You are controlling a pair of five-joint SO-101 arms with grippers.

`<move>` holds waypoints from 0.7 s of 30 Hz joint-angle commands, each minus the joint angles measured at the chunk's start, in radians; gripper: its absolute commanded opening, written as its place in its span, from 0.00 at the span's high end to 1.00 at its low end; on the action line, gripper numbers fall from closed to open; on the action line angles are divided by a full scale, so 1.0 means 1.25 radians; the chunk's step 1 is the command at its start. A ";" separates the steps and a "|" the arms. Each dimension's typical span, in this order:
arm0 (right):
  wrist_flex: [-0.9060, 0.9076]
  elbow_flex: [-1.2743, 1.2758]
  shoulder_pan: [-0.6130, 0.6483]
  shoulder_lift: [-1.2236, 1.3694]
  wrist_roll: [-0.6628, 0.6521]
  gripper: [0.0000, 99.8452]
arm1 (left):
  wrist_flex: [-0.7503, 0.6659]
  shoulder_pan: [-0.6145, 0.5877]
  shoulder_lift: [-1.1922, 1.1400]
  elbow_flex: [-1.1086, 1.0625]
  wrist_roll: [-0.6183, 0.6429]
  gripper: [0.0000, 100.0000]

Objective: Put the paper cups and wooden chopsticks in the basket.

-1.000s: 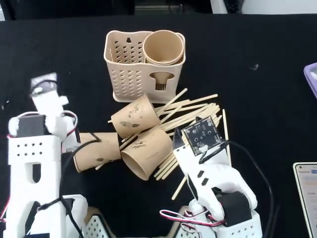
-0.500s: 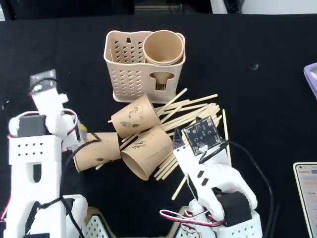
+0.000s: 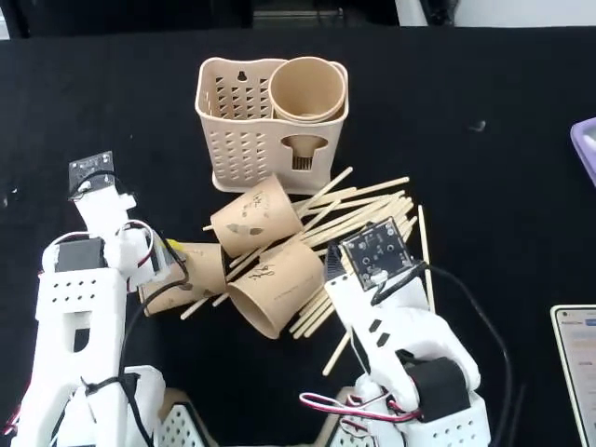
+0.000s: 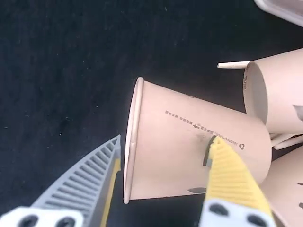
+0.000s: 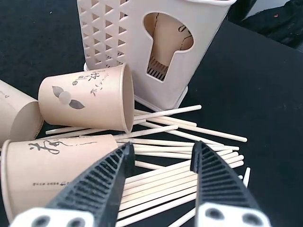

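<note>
Early stage, I'd say. Basket (image 3: 244, 140), upper centre of counter (image 3: 484, 233), holds at least one cup (image 3: 307, 88). Three paper cups (image 3: 256, 216) and the chopstick pile (image 3: 368, 205) lie loose below it. Left arm (image 3: 84, 279) is low, jaws open, straddling leftmost cup (image 4: 189, 137). Right arm (image 3: 400, 326) has jaws open over the chopsticks.

Black table covering (image 3: 521, 84) across the frame, one small grey speck (image 3: 477, 125) at upper right; purple-edged item (image 3: 587, 140) cut off at right edge; flat white-screened device (image 3: 577, 363) at lower right edge; pale surface (image 3: 521, 11) beyond top right.
</note>
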State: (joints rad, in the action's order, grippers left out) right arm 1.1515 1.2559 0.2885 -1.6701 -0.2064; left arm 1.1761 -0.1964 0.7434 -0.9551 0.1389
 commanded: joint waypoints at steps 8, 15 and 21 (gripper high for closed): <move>-0.020 -0.003 0.009 -0.004 -0.004 0.80 | 0.000 -0.003 -0.005 -0.033 -0.005 0.84; -0.020 -0.003 0.009 -0.004 -0.006 0.80 | 0.000 -0.003 -0.005 -0.023 -0.005 0.74; -0.020 -0.003 0.009 -0.004 -0.007 0.80 | 0.066 -0.003 -0.005 0.030 -0.063 0.74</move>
State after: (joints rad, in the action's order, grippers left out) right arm 1.1500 1.2559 0.2885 -1.6701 -0.2064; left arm 1.2006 -0.1979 0.7449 -0.9536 0.1020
